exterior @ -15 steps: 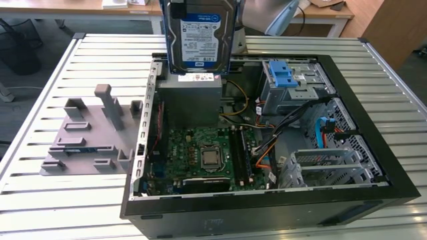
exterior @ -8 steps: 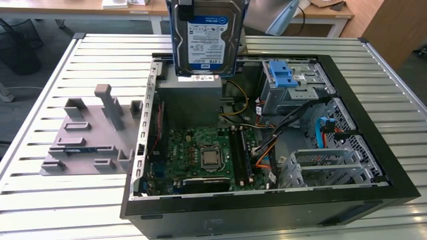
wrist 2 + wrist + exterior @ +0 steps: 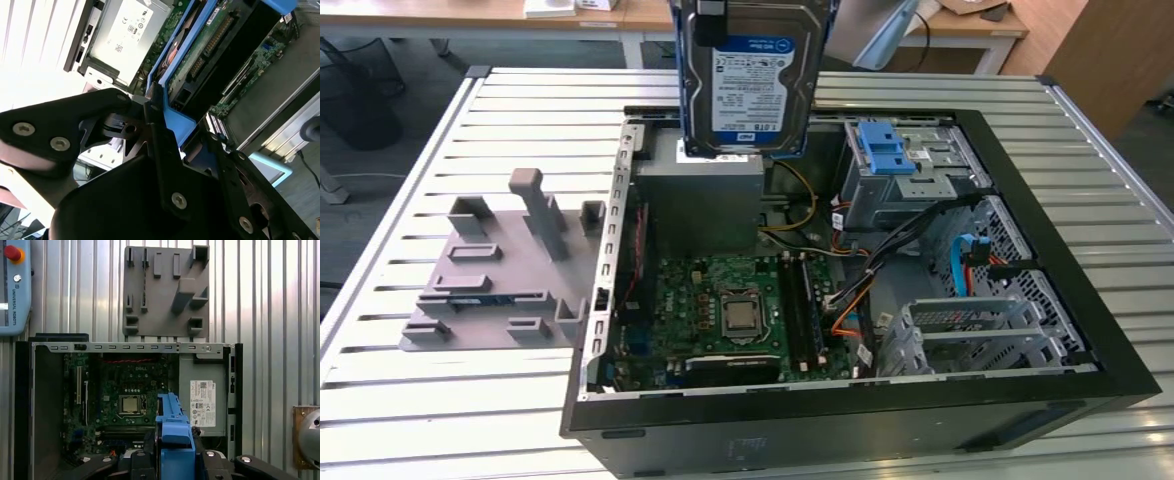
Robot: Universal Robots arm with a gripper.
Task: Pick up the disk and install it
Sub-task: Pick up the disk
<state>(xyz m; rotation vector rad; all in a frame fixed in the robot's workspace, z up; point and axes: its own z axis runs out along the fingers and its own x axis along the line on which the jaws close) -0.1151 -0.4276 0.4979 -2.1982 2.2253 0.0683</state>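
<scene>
Hand [image 3: 180,122] was clamped on the disk's [image 3: 750,85] blue carrier, holding it upright above the open case [image 3: 854,430], over the grey box [image 3: 700,195]. My judgement: lowered askew, it could snag the cables [image 3: 861,255] or miss the cage [image 3: 907,165].

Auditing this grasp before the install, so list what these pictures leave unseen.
1. Exterior view: the disk's top is cut off by the picture's upper edge, so the grip on it is unseen there.
2. First wrist view: the gripper and the edge-on disk cover the computer case's near end.
3. Exterior view: the drive cage's inside is hidden by its blue latch and walls.
</scene>
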